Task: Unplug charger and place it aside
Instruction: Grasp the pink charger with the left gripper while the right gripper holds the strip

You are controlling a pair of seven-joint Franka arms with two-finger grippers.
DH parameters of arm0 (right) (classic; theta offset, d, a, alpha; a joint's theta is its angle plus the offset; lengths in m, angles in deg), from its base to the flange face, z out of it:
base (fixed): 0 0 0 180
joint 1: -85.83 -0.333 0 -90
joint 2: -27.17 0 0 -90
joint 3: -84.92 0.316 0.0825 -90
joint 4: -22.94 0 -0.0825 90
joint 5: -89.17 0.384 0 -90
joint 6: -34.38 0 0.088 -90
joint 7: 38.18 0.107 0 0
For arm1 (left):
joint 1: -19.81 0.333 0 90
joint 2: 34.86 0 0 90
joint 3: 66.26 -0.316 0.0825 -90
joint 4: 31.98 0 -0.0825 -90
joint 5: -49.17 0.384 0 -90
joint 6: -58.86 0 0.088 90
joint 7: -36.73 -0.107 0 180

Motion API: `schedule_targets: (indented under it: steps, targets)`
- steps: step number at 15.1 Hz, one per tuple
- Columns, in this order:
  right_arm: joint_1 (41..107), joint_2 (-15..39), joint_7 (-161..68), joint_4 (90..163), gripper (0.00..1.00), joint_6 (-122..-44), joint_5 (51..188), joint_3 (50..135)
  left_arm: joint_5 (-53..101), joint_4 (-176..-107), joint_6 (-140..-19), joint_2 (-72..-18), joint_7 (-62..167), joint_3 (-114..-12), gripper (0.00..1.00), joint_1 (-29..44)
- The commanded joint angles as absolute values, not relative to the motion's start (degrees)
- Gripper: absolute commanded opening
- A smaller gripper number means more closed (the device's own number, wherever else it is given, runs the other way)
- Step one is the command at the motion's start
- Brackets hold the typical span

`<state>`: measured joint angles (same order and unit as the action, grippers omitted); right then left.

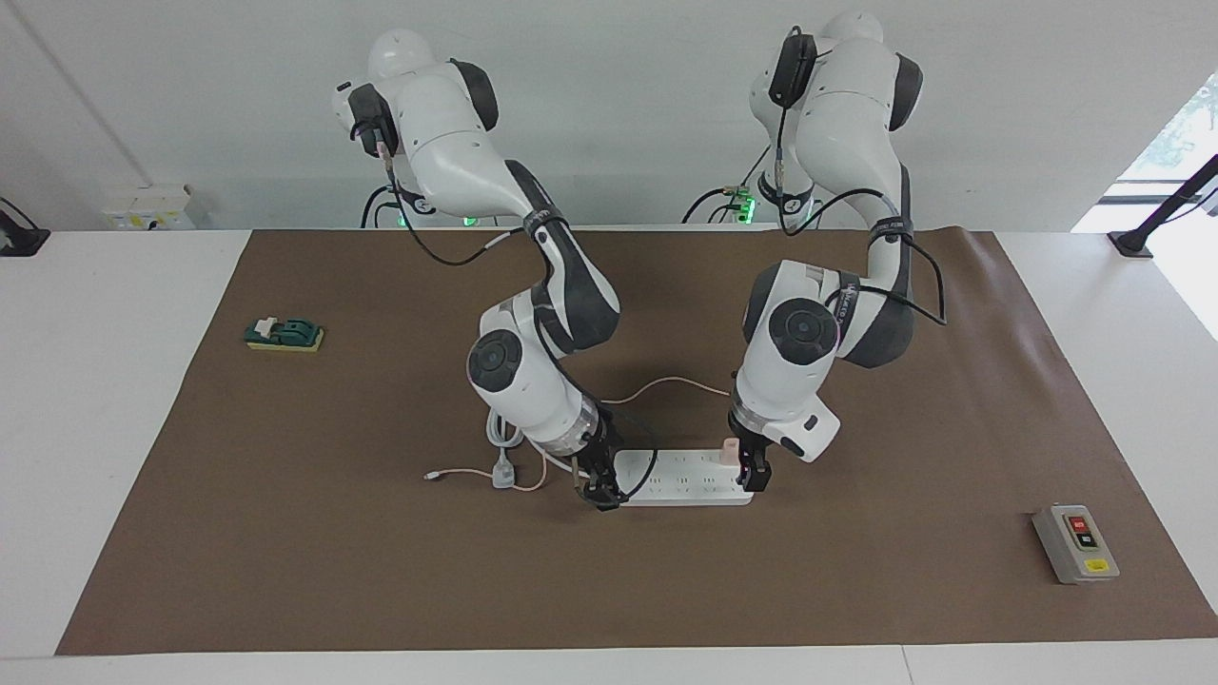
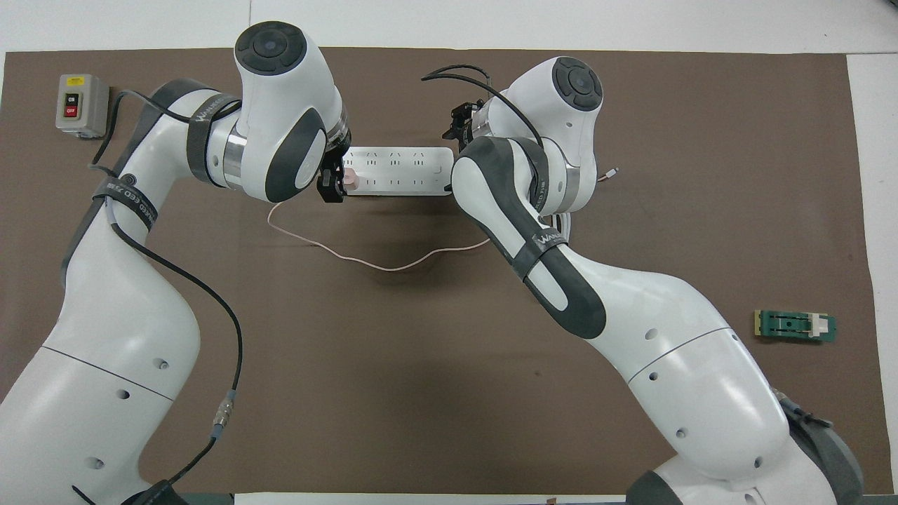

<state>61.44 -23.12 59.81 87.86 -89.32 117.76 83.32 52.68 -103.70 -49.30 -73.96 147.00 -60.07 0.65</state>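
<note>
The pale pink charger [image 1: 729, 446] [image 2: 350, 181] is plugged into the white power strip [image 1: 680, 479] [image 2: 396, 170], at the strip's end toward the left arm. Its thin pink cable [image 1: 666, 382] [image 2: 379, 263] loops over the mat nearer the robots. My left gripper [image 1: 750, 472] [image 2: 332, 185] is low at that end of the strip, right beside the charger, open. My right gripper [image 1: 599, 493] is down at the strip's other end, where the white cord leaves it. In the overhead view the right arm partly hides its fingers.
A grey-white plug [image 1: 502, 473] and its coiled white cord [image 1: 495, 428] lie beside the strip toward the right arm's end. A grey switch box [image 1: 1075, 543] [image 2: 81, 104] sits toward the left arm's end. A green block [image 1: 284, 333] [image 2: 795, 326] lies toward the right arm's end.
</note>
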Motion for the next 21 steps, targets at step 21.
schedule_targets:
  steps: [21]
  targets:
    - [58.8,-24.3,56.7,88.1,1.0,-93.1,117.2,83.3,54.7,-115.4,-57.9,-68.2,146.2,-60.8,1.0,0.2]
